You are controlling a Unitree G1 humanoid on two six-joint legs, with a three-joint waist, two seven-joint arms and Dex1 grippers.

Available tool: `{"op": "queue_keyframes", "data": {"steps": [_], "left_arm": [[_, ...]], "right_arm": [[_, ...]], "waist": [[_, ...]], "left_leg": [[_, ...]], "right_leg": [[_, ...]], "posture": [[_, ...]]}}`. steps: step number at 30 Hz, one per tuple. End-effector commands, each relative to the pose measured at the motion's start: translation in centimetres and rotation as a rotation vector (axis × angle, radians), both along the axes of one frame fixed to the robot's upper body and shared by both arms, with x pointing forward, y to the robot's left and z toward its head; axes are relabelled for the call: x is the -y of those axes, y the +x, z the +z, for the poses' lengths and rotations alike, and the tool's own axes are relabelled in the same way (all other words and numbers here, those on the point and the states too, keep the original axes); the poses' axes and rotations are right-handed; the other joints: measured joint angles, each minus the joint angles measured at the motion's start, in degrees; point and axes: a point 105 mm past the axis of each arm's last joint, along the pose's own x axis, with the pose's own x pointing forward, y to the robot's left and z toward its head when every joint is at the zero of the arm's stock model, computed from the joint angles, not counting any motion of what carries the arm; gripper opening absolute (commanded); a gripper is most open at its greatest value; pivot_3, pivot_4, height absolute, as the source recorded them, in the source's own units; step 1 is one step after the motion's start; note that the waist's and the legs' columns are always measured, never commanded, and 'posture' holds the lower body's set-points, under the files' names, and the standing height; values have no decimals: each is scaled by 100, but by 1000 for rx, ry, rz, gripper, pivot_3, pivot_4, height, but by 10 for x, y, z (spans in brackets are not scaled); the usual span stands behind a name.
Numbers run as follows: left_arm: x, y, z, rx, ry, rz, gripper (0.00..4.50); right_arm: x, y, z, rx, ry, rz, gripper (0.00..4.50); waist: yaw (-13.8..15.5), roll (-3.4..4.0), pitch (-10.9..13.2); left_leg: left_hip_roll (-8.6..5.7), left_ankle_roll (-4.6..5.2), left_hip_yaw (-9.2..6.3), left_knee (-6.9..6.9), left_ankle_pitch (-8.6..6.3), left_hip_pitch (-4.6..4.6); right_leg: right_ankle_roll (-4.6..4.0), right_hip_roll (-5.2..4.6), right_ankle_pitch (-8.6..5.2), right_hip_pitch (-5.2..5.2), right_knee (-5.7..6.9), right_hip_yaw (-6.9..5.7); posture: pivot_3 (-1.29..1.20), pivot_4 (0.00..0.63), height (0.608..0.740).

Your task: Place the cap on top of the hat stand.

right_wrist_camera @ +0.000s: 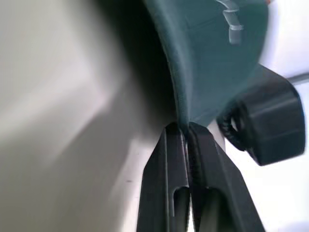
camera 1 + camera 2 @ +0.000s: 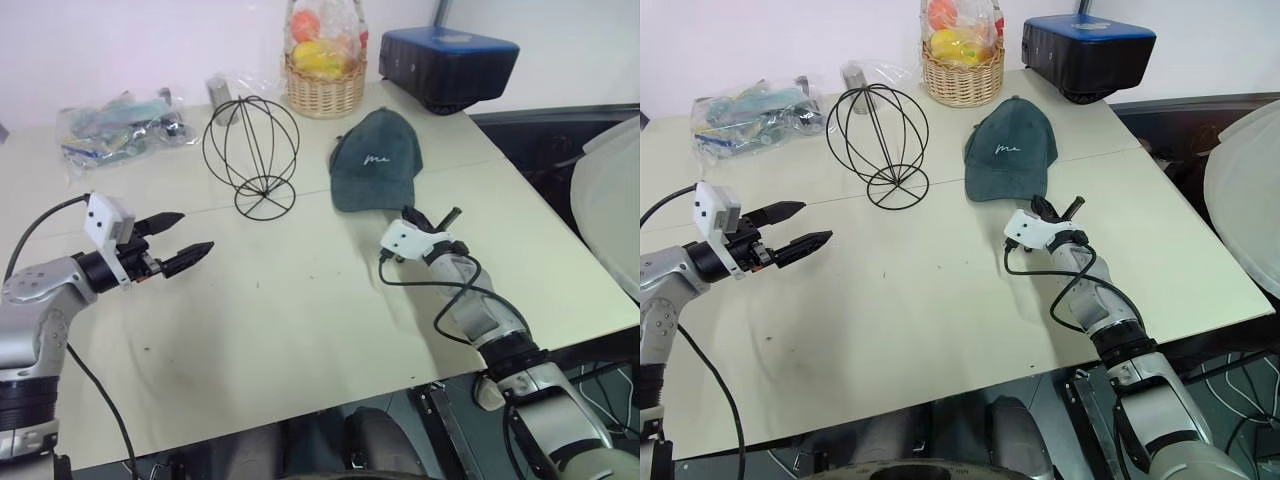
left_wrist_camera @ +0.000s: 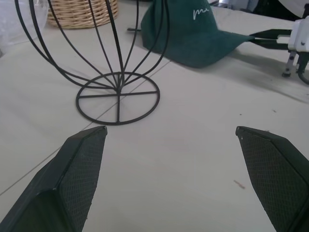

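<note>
On your bench (image 2: 300, 320), a wicker basket (image 2: 324, 92) at the far edge holds fruit wrapped in clear film (orange and yellow pieces show through). The cap (image 2: 374, 160) lies flat on the bench just right of the hat stand (image 2: 252, 155), white script on its front reading roughly "me". Your right gripper (image 1: 186, 128) is pressed together, pinching the cap's brim edge. Your left gripper (image 2: 182, 240) hovers spread, clear of the stand. A clear bag of packets (image 2: 115, 125) lies far left.
</note>
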Motion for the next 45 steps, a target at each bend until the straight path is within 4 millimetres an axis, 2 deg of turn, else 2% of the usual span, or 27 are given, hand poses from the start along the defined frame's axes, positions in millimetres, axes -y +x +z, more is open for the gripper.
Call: {"op": "queue_keyframes", "data": {"steps": [1, 7, 9, 13, 26, 34, 43, 45], "left_arm": [[-3, -1, 17, 72, 7, 5, 4500], [-3, -1, 16, 70, 8, 6, 4500], [-3, -1, 16, 70, 7, 6, 4500], [-2, 0, 15, 69, 6, 4, 4500], [2, 3, 14, 67, 4, -7, 4500], [2, 6, 11, 61, -3, -3, 4500], [5, 9, 9, 59, -9, -11, 4500], [6, 10, 9, 58, -10, -15, 4500]], "right_arm": [[-7, 1, 5, 17, 11, 23, 63], [-11, -1, 13, 65, 29, 41, 63], [-10, -1, 23, 115, 39, 41, 63], [-8, -2, 55, 267, 49, 36, 63], [-5, -13, 125, 569, 221, 21, 63], [-32, -25, 156, 646, 291, 138, 63], [-70, -40, 175, 667, 337, 264, 63], [-84, -45, 181, 666, 365, 312, 63]], "waist": [[-7, 0, 0], [-46, 0, 0], [-67, 0, 0], [-99, 0, 0], [-113, 0, 0], [-112, 1, 0], [-113, 1, 1], [-117, 1, 0]], "left_leg": [[0, 0, 0, 0, 0, 0], [0, 0, 0, -1, 0, 0], [0, 0, 0, -2, 0, 0], [0, 0, 0, -3, 0, -1], [0, -1, 2, -7, 1, -3], [0, -1, 3, -9, 1, -3], [0, -1, 3, -8, 1, -4], [0, -1, 3, -8, 1, -3]], "right_leg": [[0, 0, 0, 0, 1, 0], [0, 0, 0, -1, 1, 1], [0, 0, 0, 0, 1, 1], [0, -1, 0, -1, 1, 1], [0, -1, 0, -5, 0, 3], [0, 0, 0, -7, 1, 4], [0, -1, 0, -7, 1, 4], [0, -1, 0, -7, 2, 4]], "posture": [[0, 150, 740], [0, 150, 740], [0, 150, 740], [0, 150, 740], [0, 150, 740], [0, 150, 740], [0, 150, 740], [0, 150, 740]]}}
